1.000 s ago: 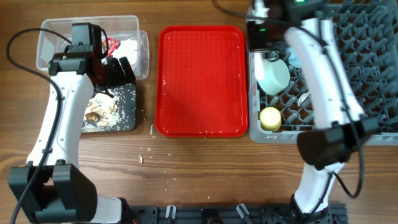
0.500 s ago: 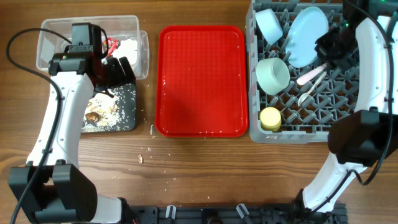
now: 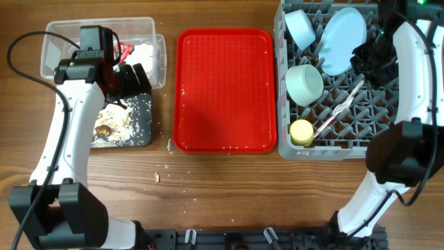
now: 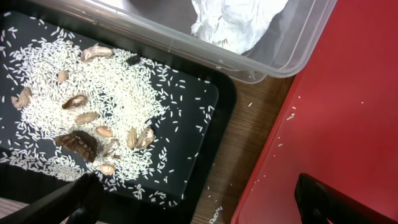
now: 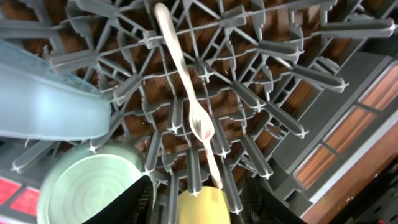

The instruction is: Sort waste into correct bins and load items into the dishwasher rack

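My left gripper [image 3: 130, 80] [image 4: 199, 208] hangs open and empty over the far corner of the black tray [image 3: 142, 135] [image 4: 214, 134], which holds rice and brown food scraps [image 3: 109, 125] [image 4: 93, 124]. The clear tub [image 3: 62, 35] [image 4: 273, 62] holds a white napkin wad [image 3: 144, 53] [image 4: 233, 22] and a red wrapper [image 3: 125, 49]. My right gripper [image 3: 371, 57] [image 5: 202, 202] is open above the grey rack [image 3: 395, 132] [image 5: 267, 93]. In the rack are two bowls [image 3: 300, 28] [image 3: 305, 84] [image 5: 87, 186], the plate [image 3: 343, 38] [image 5: 43, 109], the yellow cup [image 3: 301, 132] [image 5: 205, 208] and white cutlery [image 3: 340, 107] [image 5: 199, 118].
The flat red serving tray [image 3: 225, 90] [image 4: 348, 124] lies between the bins and the rack. Loose rice crumbs [image 3: 165, 170] dot the wooden table in front of the trays. The rack's upright pegs stand close under my right gripper.
My right arm swung from the rack's left side to its right side. The white cutlery left the gripper and now lies lower on the rack's grid. The left arm has not moved.
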